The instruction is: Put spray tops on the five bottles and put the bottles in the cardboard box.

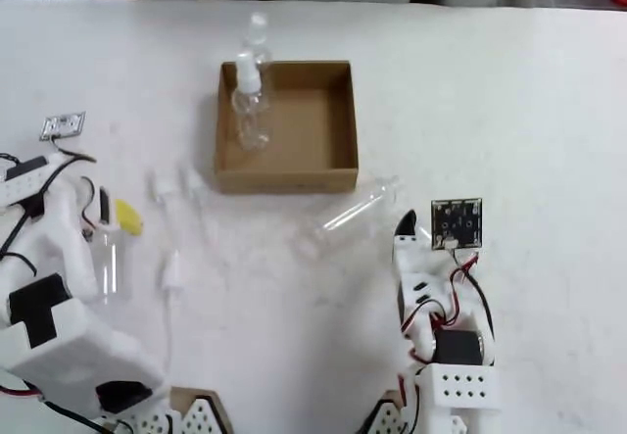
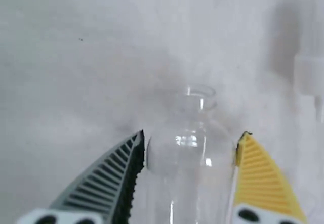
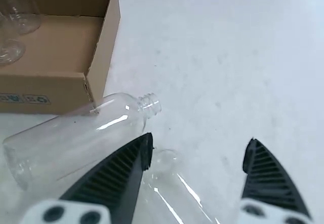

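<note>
Left gripper (image 2: pixel 193 134) squeezes a bare bottle (image 2: pixel 195 148) that has no top yet. It is smooth and might slip out. Right gripper (image 3: pixel 198 139) hangs wide open over a lying bottle (image 3: pixel 76 133) at the box's (image 1: pixel 284 174) 5 o'clock. A bump could roll it away. A top (image 1: pixel 174 269) lies at 7 o'clock.

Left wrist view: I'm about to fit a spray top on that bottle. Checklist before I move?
1. Left end effector clamped on bottle: ok.
2. Its neck open, nothing on it: ok.
3. Right end effector open: ok.
4. Spray top picked up: not ok, it lies on the table.
5. Room in box: ok.
6. Held bottle upright: cannot tell.
</note>
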Robot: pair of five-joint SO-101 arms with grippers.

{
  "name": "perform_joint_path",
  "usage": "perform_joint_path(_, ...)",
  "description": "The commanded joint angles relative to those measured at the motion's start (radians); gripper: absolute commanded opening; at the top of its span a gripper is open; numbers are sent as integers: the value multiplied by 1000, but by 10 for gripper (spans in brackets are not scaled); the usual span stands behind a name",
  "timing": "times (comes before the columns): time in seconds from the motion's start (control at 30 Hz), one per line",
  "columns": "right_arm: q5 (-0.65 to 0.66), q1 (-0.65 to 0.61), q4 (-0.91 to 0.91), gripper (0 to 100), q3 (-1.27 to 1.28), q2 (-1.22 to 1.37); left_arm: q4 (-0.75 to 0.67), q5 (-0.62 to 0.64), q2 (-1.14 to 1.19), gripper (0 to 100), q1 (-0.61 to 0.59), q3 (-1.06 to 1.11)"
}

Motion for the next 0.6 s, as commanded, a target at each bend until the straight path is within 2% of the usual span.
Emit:
perform_joint_path(0.0,14,-5,-25,265,14,-13,-14,21,-8,290,10,2)
perform_joint_path(0.2,14,-5,-25,265,14,-13,-14,58,-7,284,12,6)
perform_joint_path(0.43,14,-5,-25,265,14,-13,-18,52,-8,98,28,14)
perform_joint_path(0.57,14,-5,-25,265,14,-13,-20,52,-8,80,30,17)
